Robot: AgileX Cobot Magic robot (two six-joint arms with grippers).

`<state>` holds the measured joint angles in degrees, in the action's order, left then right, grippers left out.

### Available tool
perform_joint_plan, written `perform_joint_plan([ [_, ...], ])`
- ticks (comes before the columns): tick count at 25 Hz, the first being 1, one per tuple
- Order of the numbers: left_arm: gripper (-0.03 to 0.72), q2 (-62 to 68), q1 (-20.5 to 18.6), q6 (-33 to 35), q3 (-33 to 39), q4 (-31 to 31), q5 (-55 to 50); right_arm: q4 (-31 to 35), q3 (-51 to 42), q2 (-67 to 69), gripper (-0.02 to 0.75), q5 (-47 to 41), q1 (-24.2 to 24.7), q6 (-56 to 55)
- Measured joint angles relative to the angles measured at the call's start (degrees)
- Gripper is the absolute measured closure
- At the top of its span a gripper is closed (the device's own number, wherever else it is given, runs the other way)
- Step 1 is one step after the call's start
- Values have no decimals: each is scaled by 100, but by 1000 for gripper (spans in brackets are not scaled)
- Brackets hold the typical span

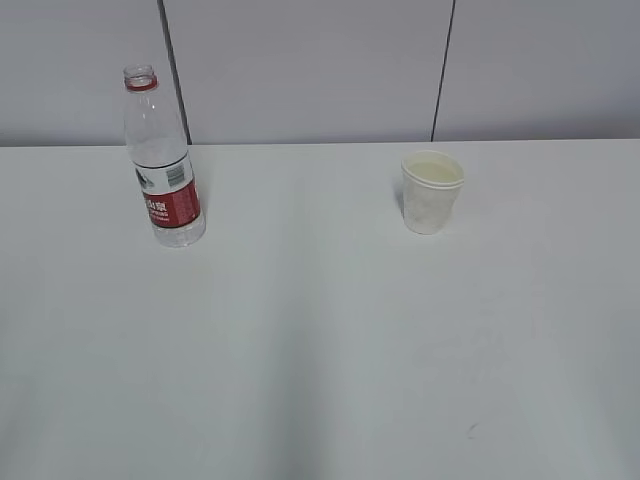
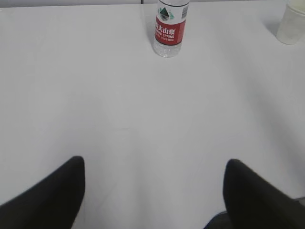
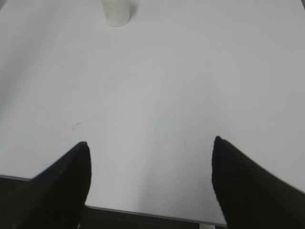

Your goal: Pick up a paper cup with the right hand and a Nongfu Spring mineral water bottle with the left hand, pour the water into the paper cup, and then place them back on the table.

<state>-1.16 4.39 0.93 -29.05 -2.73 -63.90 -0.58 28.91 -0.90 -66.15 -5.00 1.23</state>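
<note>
The clear uncapped water bottle (image 1: 163, 160) with a red-and-white label stands upright at the back left of the white table (image 1: 320, 340). The off-white paper cup (image 1: 431, 191) stands upright at the back right. Neither arm shows in the exterior view. In the left wrist view the left gripper (image 2: 155, 164) is open and empty, well short of the bottle (image 2: 170, 28); the cup (image 2: 291, 24) is at the top right. In the right wrist view the right gripper (image 3: 150, 145) is open and empty over the table's near edge, far from the cup (image 3: 116, 13).
A grey panelled wall (image 1: 320, 70) runs behind the table. The table's front edge (image 3: 143, 213) shows under the right gripper. A small dark mark (image 1: 471, 431) lies on the tabletop near the front right.
</note>
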Motion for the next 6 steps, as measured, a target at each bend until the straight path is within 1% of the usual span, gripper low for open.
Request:
perform_joint_plan([
  [6,144,0,0,0,0,0,0,0,0,0,150,0,0,0],
])
